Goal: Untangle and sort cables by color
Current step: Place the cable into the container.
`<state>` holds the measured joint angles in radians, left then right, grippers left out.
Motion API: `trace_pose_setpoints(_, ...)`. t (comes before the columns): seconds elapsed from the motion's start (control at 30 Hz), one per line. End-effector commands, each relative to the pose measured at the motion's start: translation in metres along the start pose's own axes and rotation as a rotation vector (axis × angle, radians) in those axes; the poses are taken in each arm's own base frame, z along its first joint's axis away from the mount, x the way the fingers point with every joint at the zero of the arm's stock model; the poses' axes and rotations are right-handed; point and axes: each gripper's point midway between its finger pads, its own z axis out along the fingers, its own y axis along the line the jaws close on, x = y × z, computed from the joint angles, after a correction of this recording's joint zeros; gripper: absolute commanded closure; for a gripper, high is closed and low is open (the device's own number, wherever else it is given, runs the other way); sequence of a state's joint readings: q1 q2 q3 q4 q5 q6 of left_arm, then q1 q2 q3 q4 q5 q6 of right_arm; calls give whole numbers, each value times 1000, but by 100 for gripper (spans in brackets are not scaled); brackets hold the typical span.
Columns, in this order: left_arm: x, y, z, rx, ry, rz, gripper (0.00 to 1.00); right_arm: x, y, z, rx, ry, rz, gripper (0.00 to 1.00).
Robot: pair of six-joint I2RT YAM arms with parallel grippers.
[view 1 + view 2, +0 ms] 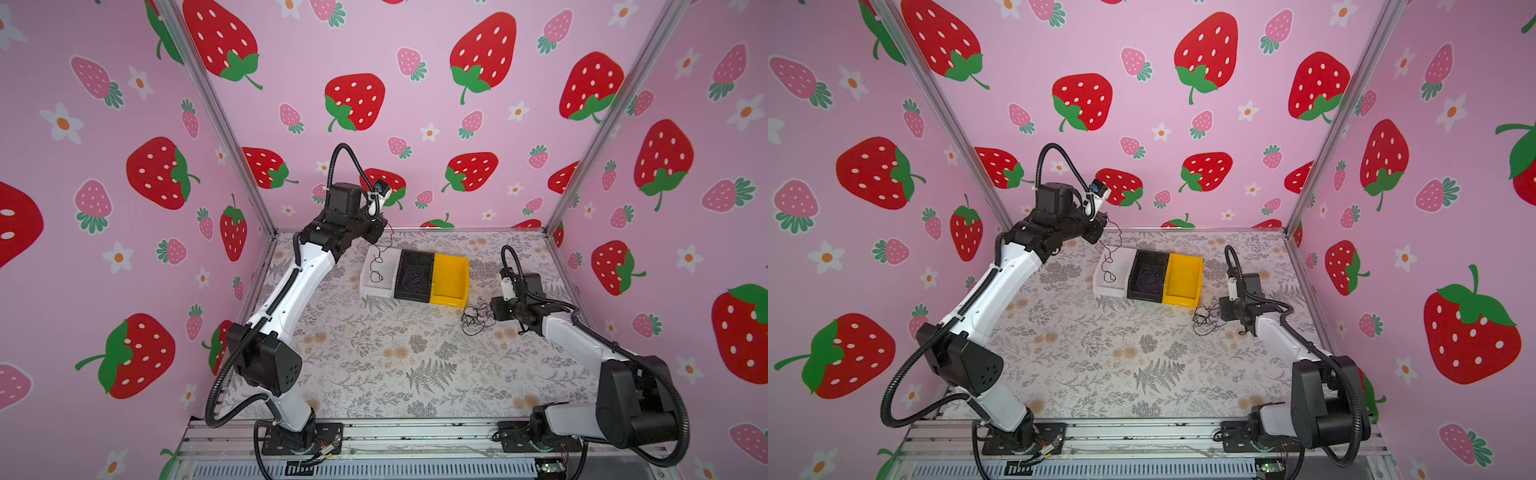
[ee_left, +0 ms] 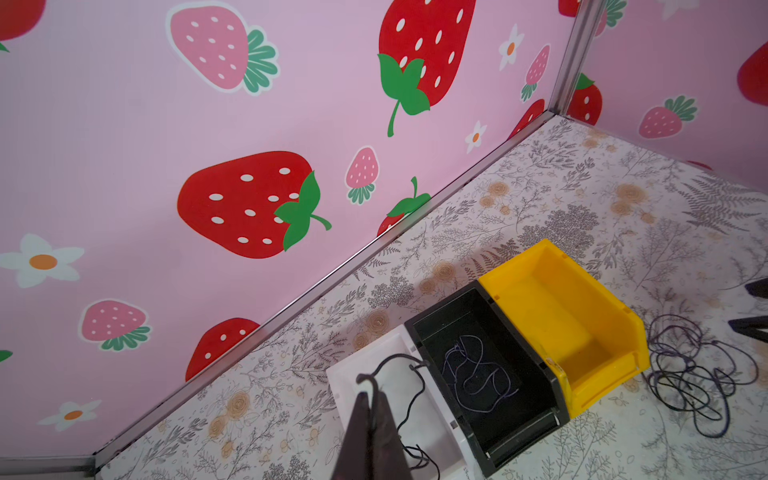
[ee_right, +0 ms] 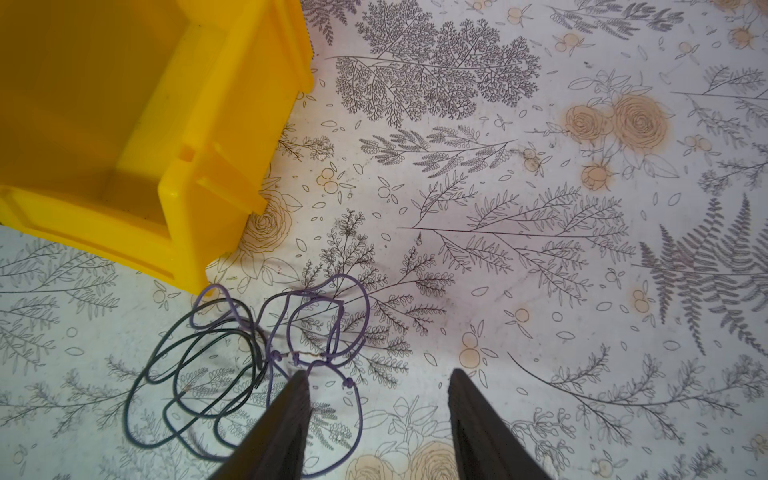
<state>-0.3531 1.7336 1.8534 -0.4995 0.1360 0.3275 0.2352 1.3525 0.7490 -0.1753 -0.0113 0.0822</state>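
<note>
Floral-print surface (image 1: 374,374) carries three bins in a touching row near the back wall: white bin (image 1: 384,291), black bin (image 1: 417,254), yellow bin (image 1: 451,270). Left end effector (image 2: 370,399) is raised above the white bin, fingers pressed together and pinching a black cable (image 2: 395,356). This cable arcs off the fingertips and hangs down, its lower loops lying inside the white bin. Right end effector (image 3: 379,374) is low over the surface with fingers spread and nothing between the pads. The tangle (image 3: 249,353) of black and purple cables lies on the surface just beside the yellow bin's front corner. It sits mostly to the outer side of one finger (image 3: 291,407), with one purple loop reaching into the gap. One purple cable (image 2: 478,382) lies coiled on the black bin's floor. The yellow bin holds no cable.
</note>
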Motion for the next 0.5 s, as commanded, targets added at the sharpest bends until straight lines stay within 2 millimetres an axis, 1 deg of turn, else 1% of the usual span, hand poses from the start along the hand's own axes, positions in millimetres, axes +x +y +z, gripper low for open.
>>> trace_pose_setpoints(0.0,-24,4,0,0,-77,5,100,-4,0,-3,-3,2,0,43)
trace_pose_setpoints(0.07,-14,5,13,-9,-50,15,100,-4,-1,-3,-1,2,-1,43)
trace_pose_setpoints(0.13,0,10,25,-43,-9,11,100,-5,-1,-4,2,-2,-1,43)
trace_pose_setpoints(0.23,20,20,35,-114,27,-22,100,-5,-2,-5,5,-6,-3,43)
trace_pose_setpoints(0.3,28,25,38,-144,24,-42,100,-4,-2,-4,3,-4,-4,43)
trace_pose_setpoints(0.4,48,25,50,-139,67,-67,100,-3,0,-2,-5,2,-5,43)
trace_pose_setpoints(0.47,65,24,60,-139,110,-82,100,-2,1,0,-12,6,0,43)
